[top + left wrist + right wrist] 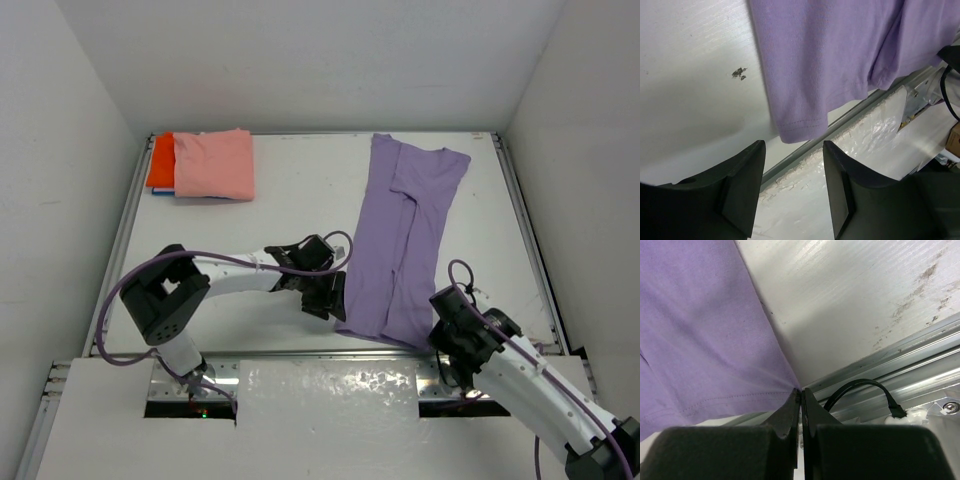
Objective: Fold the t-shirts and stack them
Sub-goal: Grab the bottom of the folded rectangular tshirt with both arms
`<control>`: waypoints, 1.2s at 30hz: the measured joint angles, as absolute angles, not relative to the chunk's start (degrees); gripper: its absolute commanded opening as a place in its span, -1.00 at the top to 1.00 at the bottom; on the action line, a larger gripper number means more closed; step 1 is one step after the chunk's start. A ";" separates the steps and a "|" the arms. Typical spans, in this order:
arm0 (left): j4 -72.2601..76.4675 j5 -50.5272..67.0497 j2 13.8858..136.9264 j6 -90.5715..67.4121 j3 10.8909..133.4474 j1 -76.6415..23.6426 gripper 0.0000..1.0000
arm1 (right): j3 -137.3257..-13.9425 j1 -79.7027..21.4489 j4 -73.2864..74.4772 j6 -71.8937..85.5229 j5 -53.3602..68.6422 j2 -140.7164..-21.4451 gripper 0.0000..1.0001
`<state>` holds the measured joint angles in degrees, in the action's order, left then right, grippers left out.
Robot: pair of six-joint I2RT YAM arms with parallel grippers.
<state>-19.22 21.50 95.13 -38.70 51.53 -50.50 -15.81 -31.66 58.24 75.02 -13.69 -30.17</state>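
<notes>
Four t-shirts lie on the white surface [290, 190]. The lavender-purple t-shirt [400, 230] sits right of centre, folded lengthwise into a long strip that runs from the far edge down to the near edge, its sleeves at the far end and its hem at the near end. The salmon-pink t-shirt [215, 165] is folded into a neat rectangle in the far left corner, resting on top of the orange-red t-shirt [160, 160], of which only a strip shows along the left side, with a blue one at the bottom.

The left hand [328, 297] hangs just left of the lavender-purple t-shirt's near left hem corner. Its fingers stand partly apart with nothing between them; in the left wrist view the hem corner lies just beyond the fingertips, over the metal rail [805, 155] at the near edge.

The right hand [800, 390] is at the near right hem corner. Its fingers are pressed together, and the cloth draws to a point right at their tips, so it appears pinched there. A black cable [860, 387] loops just right of them.
</notes>
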 measured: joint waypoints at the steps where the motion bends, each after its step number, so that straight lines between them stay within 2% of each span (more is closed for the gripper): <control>1: -19.03 21.52 95.22 -38.83 51.53 -50.50 0.05 | -15.81 -31.66 58.24 75.02 -13.69 -30.20 1.00; 15: -14.46 24.49 97.21 -42.74 47.68 -50.50 0.20 | -15.81 -31.66 58.26 75.07 -13.69 -28.64 1.00; 22: -11.75 26.06 99.31 -45.45 47.55 -50.57 0.20 | -15.81 -31.66 58.28 75.11 -13.72 -26.96 1.00; 24: -10.98 26.30 99.61 -46.09 47.55 -50.57 0.31 | -15.81 -31.66 58.28 75.11 -13.72 -26.74 1.00; 25: -10.66 26.24 99.79 -46.48 47.55 -50.57 0.57 | -15.81 -31.66 58.28 75.11 -13.72 -26.63 1.00; 28: -9.74 25.93 100.40 -47.22 47.37 -50.57 0.96 | -15.81 -31.66 58.30 75.09 -13.74 -26.59 1.00; 36: -12.32 23.77 98.65 -48.12 47.13 -50.57 1.00 | -15.81 -31.66 58.52 75.09 -13.96 -26.06 1.00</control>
<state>-12.32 23.77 98.65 -48.12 47.13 -50.57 -15.81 -31.66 58.52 75.09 -13.96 -26.06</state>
